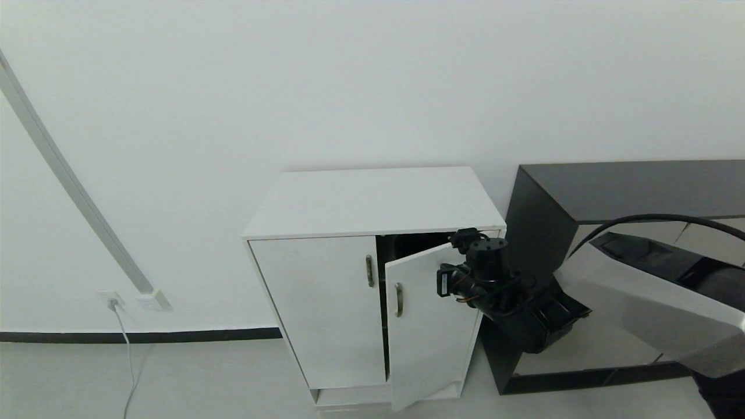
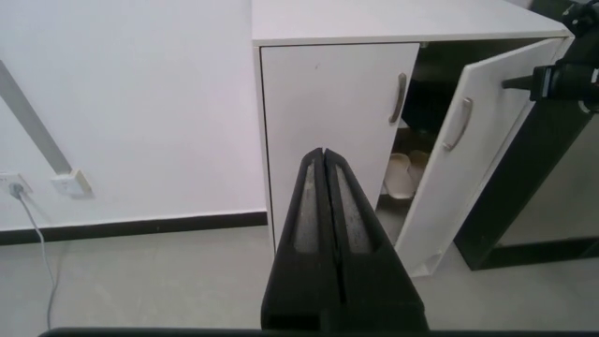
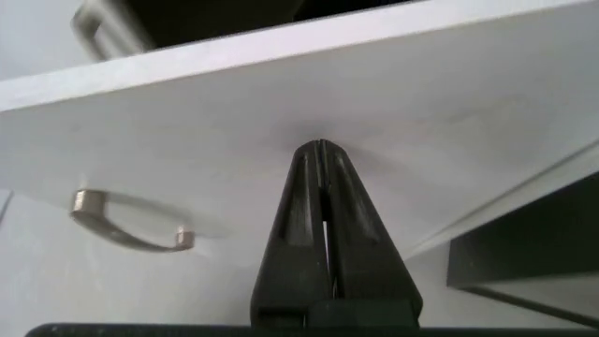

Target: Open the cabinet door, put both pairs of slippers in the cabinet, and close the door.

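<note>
Ahead of me: plain white wall [image 1: 372, 87], top to btm. On my L a grey cable conduit [image 1: 70, 180] runs diag. down the wall and meets a small white box [image 1: 153, 301] low down. Just beside that box sits a wall outlet [image 1: 109, 299] w/ a plug in it. Its grey cable [image 1: 130, 361] hangs past the black skirting strip [image 1: 174, 335] and onto the pale grey floor [image 1: 221, 378]. On my R a black desk [image 1: 628, 189] stands against the wall, w/ a flat top and a dark side panel. Can't tell what's under its top.
</note>
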`<state>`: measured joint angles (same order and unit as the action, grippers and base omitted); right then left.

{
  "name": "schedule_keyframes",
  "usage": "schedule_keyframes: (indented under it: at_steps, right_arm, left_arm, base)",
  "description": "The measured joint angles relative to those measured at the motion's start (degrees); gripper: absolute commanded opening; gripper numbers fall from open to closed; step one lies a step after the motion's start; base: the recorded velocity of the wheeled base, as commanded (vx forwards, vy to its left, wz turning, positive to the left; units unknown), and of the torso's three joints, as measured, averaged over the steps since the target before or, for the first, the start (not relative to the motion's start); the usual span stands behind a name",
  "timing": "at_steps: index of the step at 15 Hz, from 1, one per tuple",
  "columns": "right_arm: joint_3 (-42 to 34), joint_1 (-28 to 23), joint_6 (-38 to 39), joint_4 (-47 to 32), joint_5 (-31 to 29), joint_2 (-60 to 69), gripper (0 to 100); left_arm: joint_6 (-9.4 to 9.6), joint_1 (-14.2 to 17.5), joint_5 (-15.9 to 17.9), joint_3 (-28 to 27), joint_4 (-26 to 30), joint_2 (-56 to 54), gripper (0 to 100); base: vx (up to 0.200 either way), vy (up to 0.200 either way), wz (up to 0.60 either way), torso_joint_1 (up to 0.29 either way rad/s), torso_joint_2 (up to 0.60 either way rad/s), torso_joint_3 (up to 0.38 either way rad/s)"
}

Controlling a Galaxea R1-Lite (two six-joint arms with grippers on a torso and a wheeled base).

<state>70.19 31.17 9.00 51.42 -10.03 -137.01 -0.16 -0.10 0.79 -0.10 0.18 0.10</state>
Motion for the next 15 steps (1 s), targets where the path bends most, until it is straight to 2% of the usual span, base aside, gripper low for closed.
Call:
schedule_keyframes:
  at_steps: [10,15]
  right_arm:
    - [5.66,-1.79,-0.02,-0.68,0.0,-3.78,0]
    - [9.5,-2.71,-0.05,-3.72,0.02,-4.78,0]
  left_arm:
    - [0.02,0.0,-0.01,0.0,0.02,0.0,0]
    - [0.0,0.0,0.0,0.0,0.0,0.0,0]
  base:
    - [0.0,0.0,0.0,0.0,0.0,0.0]
    - [0.0,0.0,0.0,0.0,0.0,0.0]
